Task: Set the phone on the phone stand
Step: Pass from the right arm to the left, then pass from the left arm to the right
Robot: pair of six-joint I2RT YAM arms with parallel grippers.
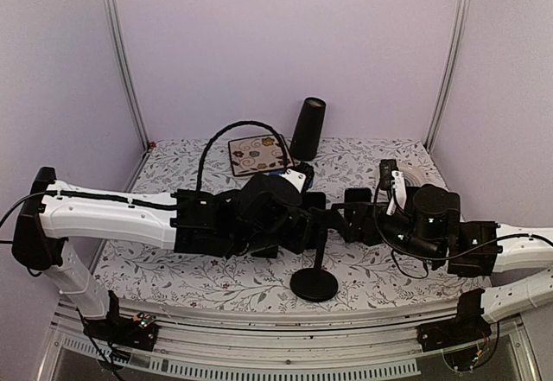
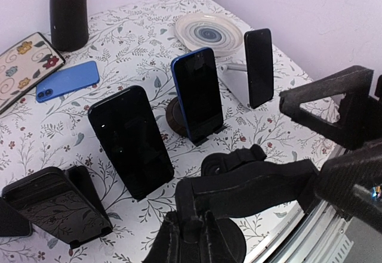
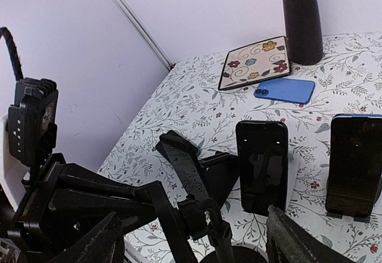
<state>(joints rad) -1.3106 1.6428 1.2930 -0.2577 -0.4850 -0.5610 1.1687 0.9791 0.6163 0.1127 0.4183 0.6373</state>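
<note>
A black phone stand (image 1: 314,284) with a round base and thin pole stands at the table's front edge. My left gripper (image 1: 313,217) is at its top, with the fingers (image 2: 170,242) closed on the stand's upper bracket (image 2: 256,182). My right gripper (image 1: 354,212) is open and empty. Its fingers (image 3: 95,242) spread wide to the right of the stand's pole (image 3: 222,242). A blue phone (image 2: 67,80) lies flat on the table at the back, also seen in the right wrist view (image 3: 285,90). Neither gripper holds a phone.
Several dark phones stand upright on small stands: a black one (image 2: 131,141), a blue-edged one (image 2: 199,93), one on a white stand (image 2: 259,66), one tilted low (image 2: 54,206). A floral tray (image 1: 256,153), black cylinder (image 1: 308,128) and striped plate (image 2: 209,31) sit behind.
</note>
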